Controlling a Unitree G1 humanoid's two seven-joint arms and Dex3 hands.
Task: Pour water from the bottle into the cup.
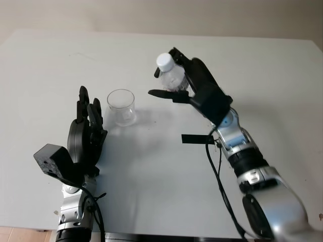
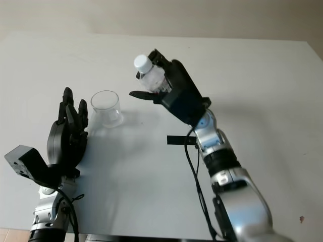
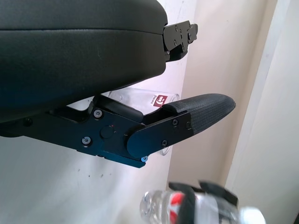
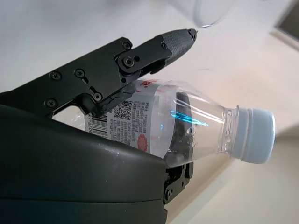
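Right robot hand (image 1: 187, 83) raised with fingers curled; left robot hand (image 1: 87, 132) open, low.

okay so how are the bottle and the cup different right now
The bottle is lifted off the table in the right hand; the cup stands on the table, untouched, beside the open left hand. The bottle has a white cap on; the cup is open-topped. The bottle carries a printed label; the cup is nearly plain. Both are clear plastic.

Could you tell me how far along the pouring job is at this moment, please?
Done: the right robot hand has the bottle grasped and raised beside the cup. The white cap is on and nothing is poured. The left robot hand is open beside the cup.
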